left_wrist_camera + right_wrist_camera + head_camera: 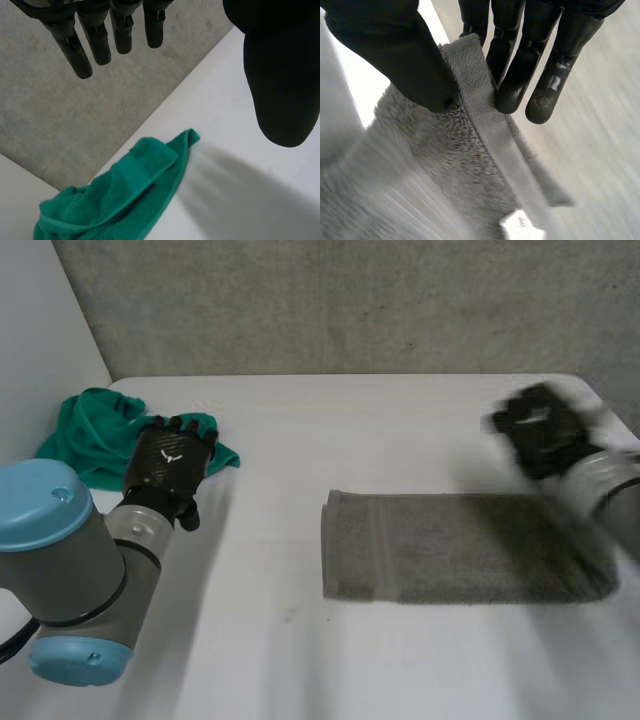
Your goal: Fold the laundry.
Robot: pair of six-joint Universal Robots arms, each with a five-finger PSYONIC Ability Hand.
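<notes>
A grey towel (450,545) lies folded in a long strip across the right half of the white table (350,430). My right hand (540,430) is lifted over the strip's right end. In the right wrist view, this hand (385,50) pinches the towel's hemmed edge (470,105) between thumb and fingers. A crumpled green cloth (90,435) sits at the table's back left corner. My left hand (172,465) hovers beside it, fingers straight and apart. In the left wrist view, the green cloth (120,200) lies below that hand (280,75), untouched.
The table's back edge meets a grey wall (350,300), and a pale wall (40,330) stands at the left. My left arm (70,570) takes up the near left corner. Bare tabletop runs between the two cloths.
</notes>
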